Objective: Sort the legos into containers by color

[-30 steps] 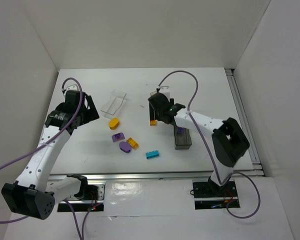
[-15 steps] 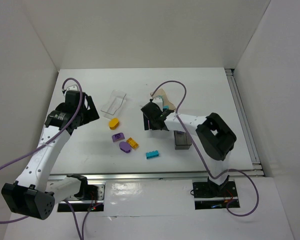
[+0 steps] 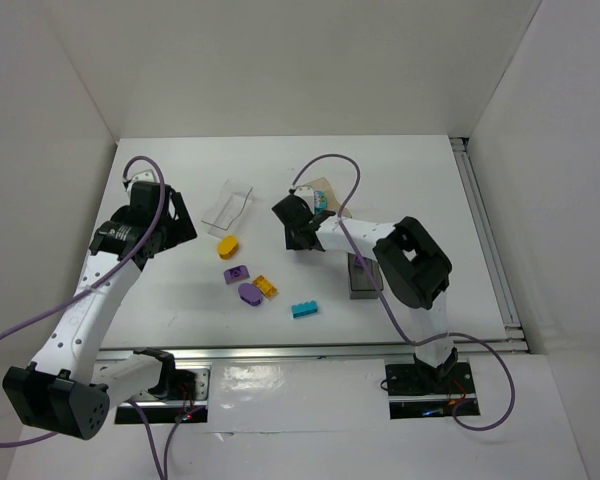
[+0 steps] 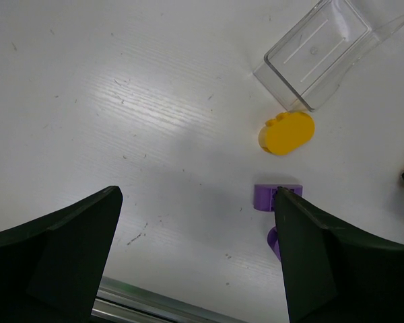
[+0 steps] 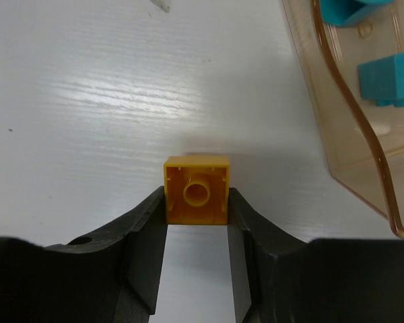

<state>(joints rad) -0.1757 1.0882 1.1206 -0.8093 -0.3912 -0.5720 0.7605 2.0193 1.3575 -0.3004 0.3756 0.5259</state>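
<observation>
Contact was already made: the right gripper had its two fingers pressed against opposite sides of a square yellow-orange brick, which sat at the fingertips with its hollow underside toward the wrist camera; whether it rested on the table or hung just above it could not be told. Just right of the brick stood the tan tub, holding cyan pieces, so it looked the wrong home for yellow. The clear tub lay to the left and a little farther off, about midway between the two arms, its long axis running from near-left to far-right, and it seemed empty. Carrying the brick there would likely mean a leftward sweep. The left gripper hung wide open over bare table, gripping nothing, with a yellow oval piece and a purple brick beyond its tips. The dark grey tub stood near-right. The surface was white, faintly scratched and flat, with plain white walls on three sides.
</observation>
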